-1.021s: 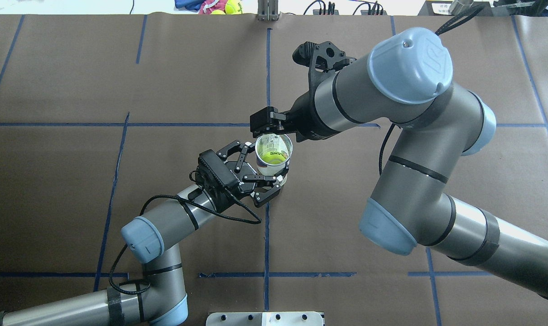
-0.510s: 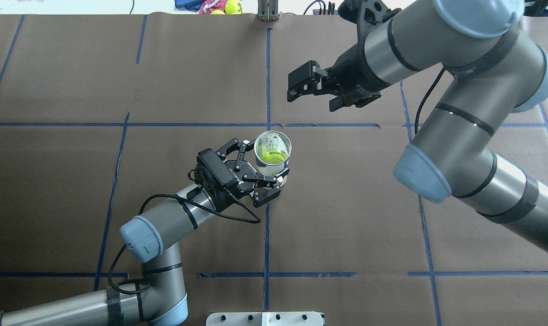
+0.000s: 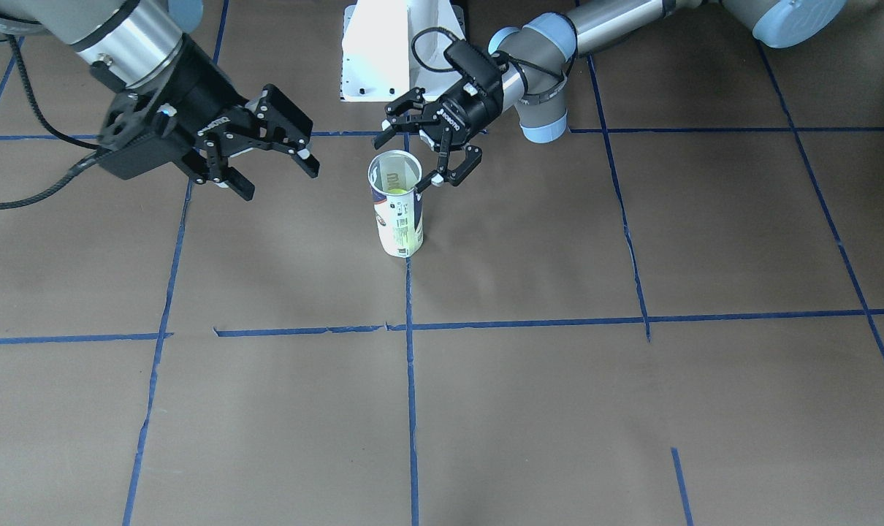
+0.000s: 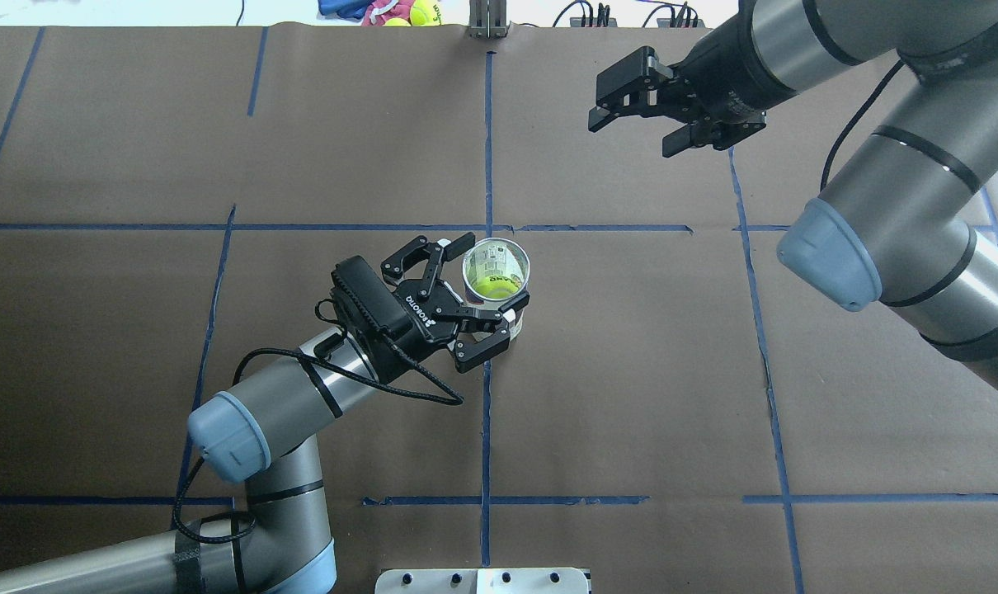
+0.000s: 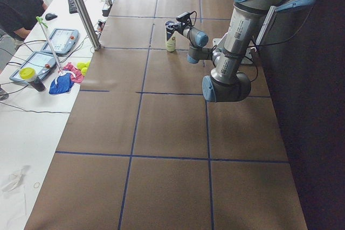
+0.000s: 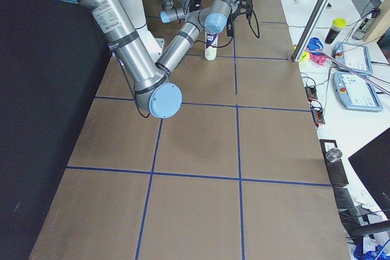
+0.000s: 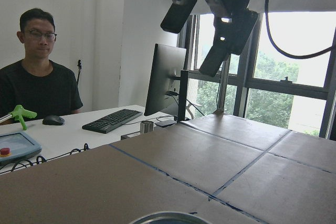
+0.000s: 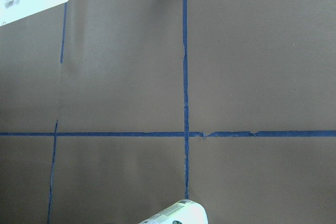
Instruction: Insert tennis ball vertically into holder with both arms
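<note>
Brown paper with blue tape lines covered the table [image 4: 136,330]. Upper right in the overhead view, the right gripper [image 4: 633,137] hung with its fingers apart, holding nothing. Near the middle, the left gripper [image 4: 487,279] stood spread around the upright can [image 3: 398,219], with the ball [image 4: 497,286] down inside. A finger catching the rim on retreat could topple it, I reckoned.

Yellow-green tennis ball [image 4: 494,285], white navy-banded holder [image 3: 399,223], brown table [image 4: 631,371], blue grid lines [image 4: 486,429]
</note>
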Available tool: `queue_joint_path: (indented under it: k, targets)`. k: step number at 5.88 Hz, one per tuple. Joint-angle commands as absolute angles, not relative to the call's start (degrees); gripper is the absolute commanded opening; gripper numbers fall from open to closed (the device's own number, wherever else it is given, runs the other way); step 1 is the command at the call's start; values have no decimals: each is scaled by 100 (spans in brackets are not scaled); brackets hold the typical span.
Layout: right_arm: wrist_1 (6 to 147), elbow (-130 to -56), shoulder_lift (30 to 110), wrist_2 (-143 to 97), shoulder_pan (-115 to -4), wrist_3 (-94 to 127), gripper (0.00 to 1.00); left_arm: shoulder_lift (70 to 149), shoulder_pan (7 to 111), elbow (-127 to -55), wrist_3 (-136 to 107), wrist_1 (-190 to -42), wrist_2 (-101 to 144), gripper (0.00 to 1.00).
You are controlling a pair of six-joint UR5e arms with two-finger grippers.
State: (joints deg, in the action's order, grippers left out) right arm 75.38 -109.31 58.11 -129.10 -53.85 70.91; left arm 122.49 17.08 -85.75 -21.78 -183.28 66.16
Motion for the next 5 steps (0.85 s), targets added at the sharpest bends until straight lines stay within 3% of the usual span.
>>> queue_joint_path:
  k: [1,2,5]
  targets:
    - [7541,-10934,6010,-13086,-5807,6814,99,12226,1810,-8928,-2180,-18343,6540,100]
    - [7532,-10960,6281,-13096,-6036,6298,99,12199,1985,-8964,-2188,-18325,6382,100]
    - [7541,-10881,7343,-13061,-6835,4736,99,10913,2941,-9053,-3440,-18273,6424,100]
